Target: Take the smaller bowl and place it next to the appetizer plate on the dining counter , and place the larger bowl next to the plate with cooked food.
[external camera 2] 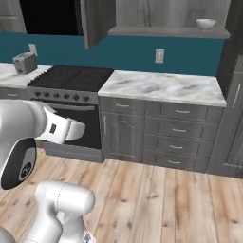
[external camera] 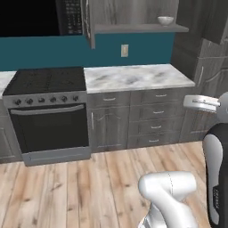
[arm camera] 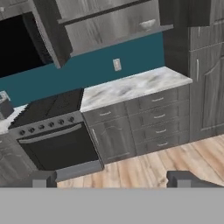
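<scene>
Marbled grey-white, the smaller bowl is seen inside the open wall cabinet, above the marble bench beside the stove. The end effector is held released, fingers spread wide, grasping nothing.

The arm is showing glossy white rounded shells with dark, near-black joint sections bearing small pale markings. The tool is showing two small dark grey, blocky finger tips.
</scene>
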